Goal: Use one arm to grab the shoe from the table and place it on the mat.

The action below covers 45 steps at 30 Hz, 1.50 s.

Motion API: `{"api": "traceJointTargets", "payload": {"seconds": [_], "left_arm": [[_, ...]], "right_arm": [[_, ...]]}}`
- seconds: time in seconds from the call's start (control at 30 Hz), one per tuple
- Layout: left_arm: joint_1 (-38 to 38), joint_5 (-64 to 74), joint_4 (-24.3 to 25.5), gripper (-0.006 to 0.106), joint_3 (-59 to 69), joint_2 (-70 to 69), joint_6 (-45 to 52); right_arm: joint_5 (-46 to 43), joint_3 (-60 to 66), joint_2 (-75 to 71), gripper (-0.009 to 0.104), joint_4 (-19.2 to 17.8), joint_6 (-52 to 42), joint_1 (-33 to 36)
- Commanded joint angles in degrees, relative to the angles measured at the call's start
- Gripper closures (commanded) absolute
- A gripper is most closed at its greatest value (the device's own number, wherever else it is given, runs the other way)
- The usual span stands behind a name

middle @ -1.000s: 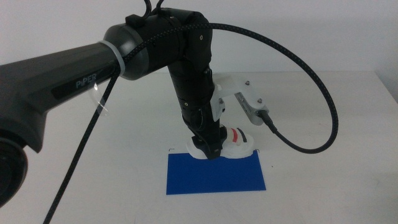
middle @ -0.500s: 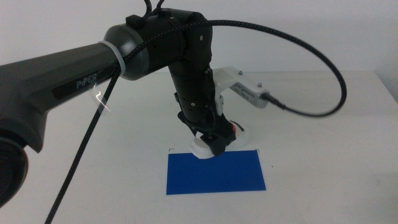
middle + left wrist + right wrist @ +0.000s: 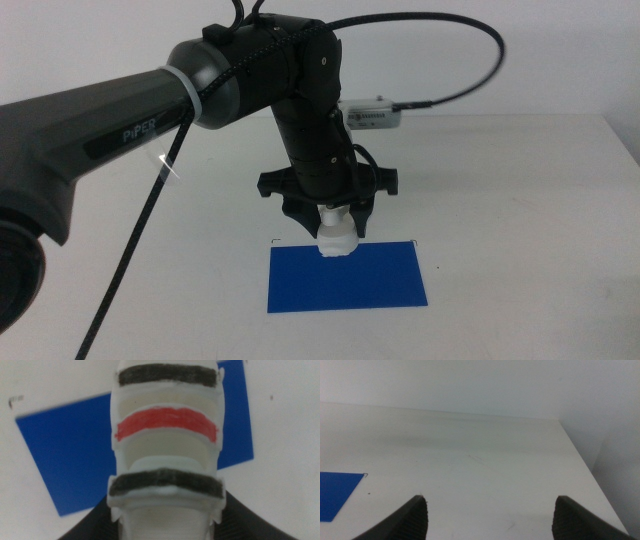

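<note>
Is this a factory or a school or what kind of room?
Probably a robot test lab. A black jointed robot arm with a looping cable holds a small white strapped shoe over a flat bright blue mat, on a plain white tabletop by a bare wall.

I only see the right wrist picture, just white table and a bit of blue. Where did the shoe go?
Observer: The left gripper holds the shoe, lifted at the mat's far edge.
Operator: What does the shoe look like?
Observer: White, with two black straps and a red strap between them.
Operator: Is it over the mat?
Observer: Partly; the left wrist view shows blue behind the shoe on both sides.
</note>
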Motion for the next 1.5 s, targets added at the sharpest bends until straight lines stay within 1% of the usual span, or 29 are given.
{"api": "traceJointTargets", "payload": {"seconds": [0.0,0.33,0.6,0.93,0.97,1.0,1.47], "left_arm": [[-0.2,-0.7,-1.4,0.102,-1.2,-3.4,-7.6],[-0.2,-0.8,-1.4,0.102,-1.2,-3.4,-30.8],[-0.2,-0.8,-1.4,0.102,-1.2,-3.4,-57.3],[-0.2,-0.8,-1.4,0.102,-1.2,-3.3,-84.5],[-0.2,-0.8,-1.4,0.102,-1.2,-3.1,-96.6],[-0.2,-0.8,-1.6,0.102,-1.2,-2.8,-99.2],[-1.0,-2.3,-2.3,0.102,-1.4,3.6,-99.1]], "right_arm": [[-4.4,0.3,-1.5,0.031,-0.5,-0.5,-0.1],[-4.4,0.3,-1.5,0.031,-0.5,-0.5,-0.1],[-4.4,0.3,-1.5,0.031,-0.5,-0.5,-0.1],[-4.4,0.3,-1.5,0.031,-0.5,-0.5,-0.1],[-4.4,0.3,-1.5,0.031,-0.5,-0.5,-0.1],[-4.4,0.3,-1.5,0.031,-0.5,-0.5,-0.1],[-4.4,0.3,-1.5,0.031,-0.5,-0.5,-0.1]]}}
